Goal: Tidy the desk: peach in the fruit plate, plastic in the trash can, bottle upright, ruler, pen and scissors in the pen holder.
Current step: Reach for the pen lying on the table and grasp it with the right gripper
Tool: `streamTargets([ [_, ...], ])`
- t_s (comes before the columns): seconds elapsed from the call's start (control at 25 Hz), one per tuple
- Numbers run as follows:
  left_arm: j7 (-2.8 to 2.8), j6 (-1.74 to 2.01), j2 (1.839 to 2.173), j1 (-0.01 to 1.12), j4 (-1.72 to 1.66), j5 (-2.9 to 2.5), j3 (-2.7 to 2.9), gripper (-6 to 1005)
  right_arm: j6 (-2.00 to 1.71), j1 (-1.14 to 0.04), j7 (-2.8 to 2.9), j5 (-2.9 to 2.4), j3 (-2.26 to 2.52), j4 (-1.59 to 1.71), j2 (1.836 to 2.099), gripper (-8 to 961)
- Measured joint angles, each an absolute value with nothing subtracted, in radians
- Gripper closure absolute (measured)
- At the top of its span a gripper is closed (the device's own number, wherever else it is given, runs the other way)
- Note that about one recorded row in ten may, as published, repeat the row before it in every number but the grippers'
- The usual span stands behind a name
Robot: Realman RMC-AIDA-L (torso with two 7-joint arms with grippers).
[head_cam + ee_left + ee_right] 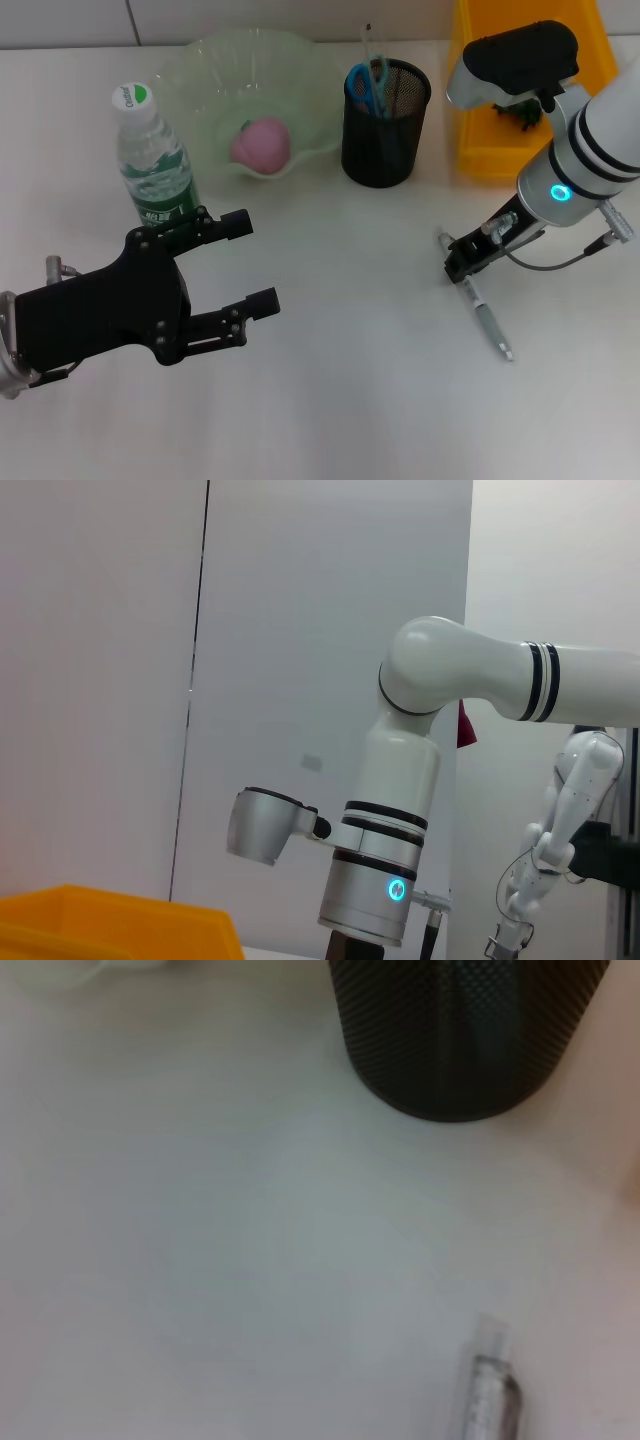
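Desk nearly tidy; pen (pixel 484 310) remains.
Right gripper (pixel 462 262) at the pen's upper end, grip unclear; left gripper (pixel 248 266) open, empty; peach (pixel 261 143), bottle (pixel 150 158), scissors (pixel 368 85) placed.

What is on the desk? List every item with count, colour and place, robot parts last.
Bottle: one, clear with green label, upright, back left.
Fruit plate: one, pale green, back centre.
Peach: one, pink, in the fruit plate.
Pen holder: one, black mesh, right of the plate.
Scissors: one, blue handles, in the pen holder.
Trash can: one, yellow, back right.
Pen: one, grey, flat on desk, front right.
Left gripper: black, open, front left.
Right gripper: black, at the pen's upper end.
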State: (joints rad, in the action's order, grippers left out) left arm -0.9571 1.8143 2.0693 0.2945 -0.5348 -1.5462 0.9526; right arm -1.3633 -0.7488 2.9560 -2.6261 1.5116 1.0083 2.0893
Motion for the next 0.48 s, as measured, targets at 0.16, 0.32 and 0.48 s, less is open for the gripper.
streamTargets([
  [0.16,-0.957,1.815,2.069,0.294,-0.535,-1.546,0.953,191,-1.363,-0.749,2.956,-2.626,1.519,1.008,2.089,688],
  [0.32,-0.957,1.814,2.069,0.294,-0.536,-1.546,0.953,191,-1.364,-0.744,2.951,-2.627,1.527,1.018,2.089,746],
  [0.48,-0.957,1.815,2.069,0.295,-0.537,-1.546,0.952,191,-1.364,-0.720,2.944,-2.623,1.536,1.066,2.089,800],
])
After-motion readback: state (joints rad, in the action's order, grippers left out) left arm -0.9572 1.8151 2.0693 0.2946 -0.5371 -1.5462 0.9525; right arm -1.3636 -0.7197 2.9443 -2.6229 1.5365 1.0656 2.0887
